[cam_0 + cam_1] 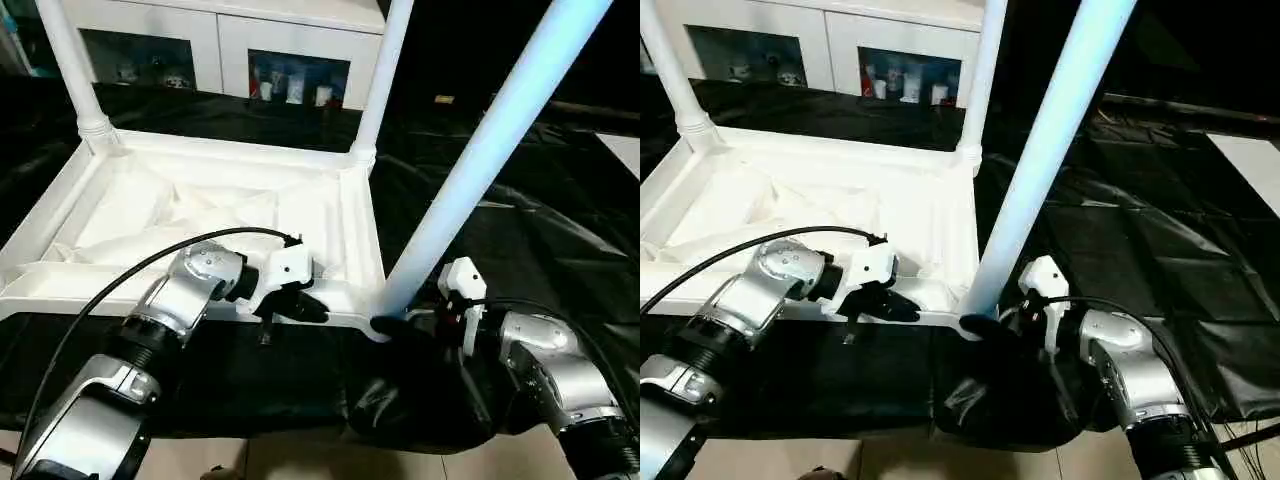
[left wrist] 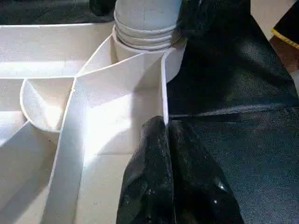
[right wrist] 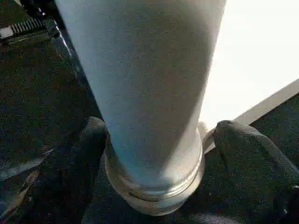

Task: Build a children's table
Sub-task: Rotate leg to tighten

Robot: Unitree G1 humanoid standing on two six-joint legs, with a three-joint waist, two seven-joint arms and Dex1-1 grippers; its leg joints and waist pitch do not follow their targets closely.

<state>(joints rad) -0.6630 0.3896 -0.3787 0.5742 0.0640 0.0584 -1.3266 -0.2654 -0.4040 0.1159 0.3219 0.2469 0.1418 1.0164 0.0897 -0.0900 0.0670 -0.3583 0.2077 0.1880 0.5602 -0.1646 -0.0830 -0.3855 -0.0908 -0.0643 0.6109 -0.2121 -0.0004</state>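
1. The upturned table top lies on black sheeting.
2. My left gripper, fingers together, presses its rim.
3. My right gripper stands apart around the near leg.
4. Light, stiff, slippery plastic; I'd grasp low.

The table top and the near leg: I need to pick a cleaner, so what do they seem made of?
Table top: probably moulded white plastic, semi-gloss; thin ribs and a soft sheen show. Near leg: likely the same smooth plastic, a tapered tube with a ridged base.

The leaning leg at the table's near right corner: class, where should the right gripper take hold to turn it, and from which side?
Grip the leg low, just above its ringed base at the corner socket, from the robot's side. Round there, it fits between the right gripper's open fingers already either side.
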